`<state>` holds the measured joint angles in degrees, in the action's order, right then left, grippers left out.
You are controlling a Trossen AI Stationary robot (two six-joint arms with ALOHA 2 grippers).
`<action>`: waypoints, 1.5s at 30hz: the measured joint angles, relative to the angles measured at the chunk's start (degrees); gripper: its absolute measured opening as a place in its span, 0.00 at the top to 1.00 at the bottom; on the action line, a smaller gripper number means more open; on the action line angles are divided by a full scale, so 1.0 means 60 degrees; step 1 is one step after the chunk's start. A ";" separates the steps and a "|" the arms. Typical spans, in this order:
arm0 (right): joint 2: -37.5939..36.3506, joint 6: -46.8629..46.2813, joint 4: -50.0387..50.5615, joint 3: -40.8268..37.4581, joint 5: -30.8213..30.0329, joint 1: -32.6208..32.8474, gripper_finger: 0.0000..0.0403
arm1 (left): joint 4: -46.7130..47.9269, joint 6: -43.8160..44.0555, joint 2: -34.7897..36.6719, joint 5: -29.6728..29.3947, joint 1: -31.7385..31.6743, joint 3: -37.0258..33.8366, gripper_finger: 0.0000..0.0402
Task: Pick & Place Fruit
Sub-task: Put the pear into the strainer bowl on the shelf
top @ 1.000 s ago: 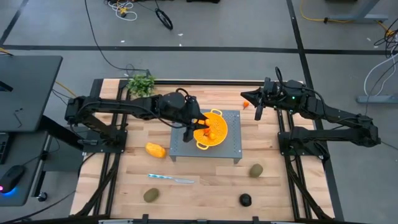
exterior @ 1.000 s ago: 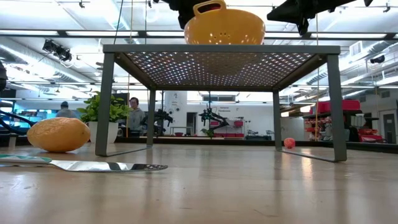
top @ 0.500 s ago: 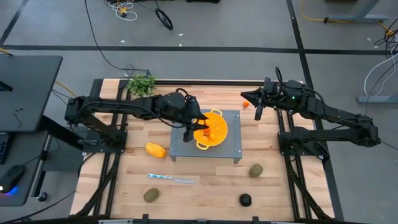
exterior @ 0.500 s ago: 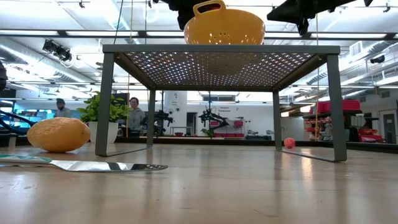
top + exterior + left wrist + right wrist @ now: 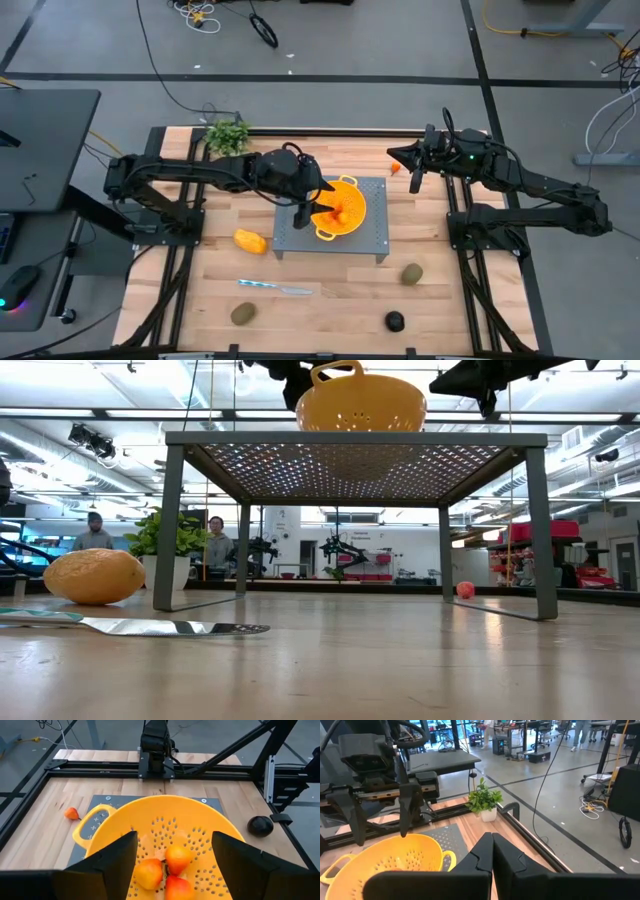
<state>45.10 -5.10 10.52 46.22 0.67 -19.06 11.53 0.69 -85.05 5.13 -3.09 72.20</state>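
The left gripper [image 5: 170, 857] hung over the yellow colander [image 5: 343, 208] on the grey stand [image 5: 376, 238] at the worktop's middle, fingers spread wide and empty, three small orange-red fruits [image 5: 167, 868] lying in the bowl directly beneath it. The yellow-orange oblong fruit [image 5: 250, 241] lay on the worktop toward its left edge, nearer this arm than the right gripper [image 5: 414, 181], which waited pinched shut near the far edge.

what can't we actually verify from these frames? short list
- Colander contents: low view sees only its outside wall.
- Fruit count in it: left wrist view shows three orange-red fruits; the bottom edge and the open left end effector fingers hide the rest.
- Kiwis and the small black fruit: too small in the high view for detail.
- Right end effector: shut, empty.
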 joint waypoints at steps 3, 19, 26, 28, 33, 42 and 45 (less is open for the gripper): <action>0.0000 0.0000 0.0000 0.0000 -0.0007 -0.0002 0.99 | -0.0007 0.0039 0.0139 0.0004 -0.0031 0.0011 0.37; 0.0000 0.0000 0.0064 0.0000 -0.0004 -0.0001 0.99 | 0.0969 -0.0537 0.1464 0.0041 -0.0771 0.0011 0.66; 0.0000 -0.0002 0.0076 0.0002 0.0000 0.0000 0.99 | 0.1080 -0.0765 0.1818 0.0156 -0.1208 0.0011 0.80; 0.0000 0.0000 0.0080 0.0000 0.0000 0.0001 0.99 | 0.1198 -0.0938 0.1894 0.0157 -0.1326 0.0011 0.84; 0.0000 0.0000 0.0080 0.0000 0.0000 0.0001 0.99 | 0.1371 -0.0979 0.2123 0.0574 -0.1719 0.0011 0.92; 0.0000 -0.0004 0.0178 0.0000 0.0000 -0.0001 0.99 | 0.1734 -0.1391 0.2621 0.0845 -0.2333 0.0011 0.96; 0.0000 -0.0004 0.0281 0.0000 0.0000 -0.0002 0.99 | 0.2024 -0.1485 0.2774 0.0845 -0.2507 0.0011 0.97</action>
<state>45.10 -5.13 12.21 46.22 0.67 -19.07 23.68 -8.22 -68.41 10.20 -18.13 72.27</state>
